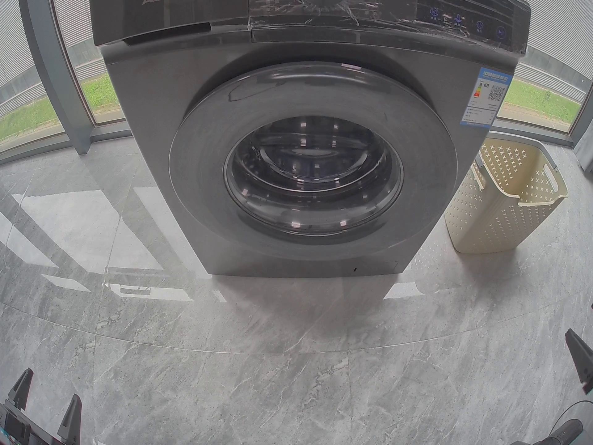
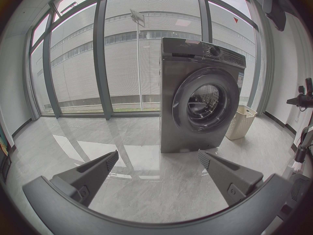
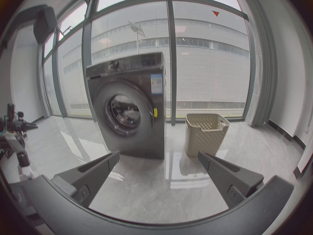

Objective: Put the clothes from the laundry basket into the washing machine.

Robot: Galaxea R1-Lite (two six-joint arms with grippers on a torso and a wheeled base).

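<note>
My left gripper [image 2: 157, 155] at 7 o'clock and right gripper [image 3: 157, 155] at 5 o'clock are both spread wide and hold nothing. The washing machine [image 1: 154, 156] stands at 12 o'clock, its door [image 1: 312, 162] shut. The laundry basket [image 1: 506, 199] is just beside it at 2 o'clock.

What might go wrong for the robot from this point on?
The door of the washing machine looks shut, so clothes brought now would meet glass. The laundry basket stands close beside the machine; an arm dipping in might bump either. The left arm's fingers and right arm's fingers are open, empty and well back from both.
</note>
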